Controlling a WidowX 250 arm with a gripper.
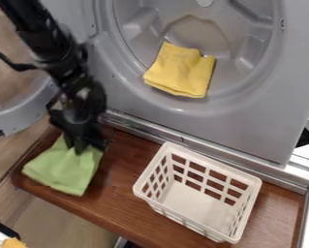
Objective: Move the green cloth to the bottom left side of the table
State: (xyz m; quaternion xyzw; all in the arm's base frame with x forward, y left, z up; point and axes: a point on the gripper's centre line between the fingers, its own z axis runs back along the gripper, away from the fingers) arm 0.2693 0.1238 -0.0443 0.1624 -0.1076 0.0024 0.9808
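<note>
On the brown table (123,169), the green cloth (65,170) sits below the tool (80,145), its top seemingly pinched between the fingertips.

Black arm (46,48) slanted down from upper left; tool (85,143) was at upper edge of green cloth (63,169). Green cloth lay creased at left end of brown wooden surface (124,167). Cream basket (195,198), open-topped, with slotted sides, stood on surface to right, apart from green cloth. Behind surface, folded yellow cloth (179,70) lay inside round opening of grey machine (273,121).
</note>
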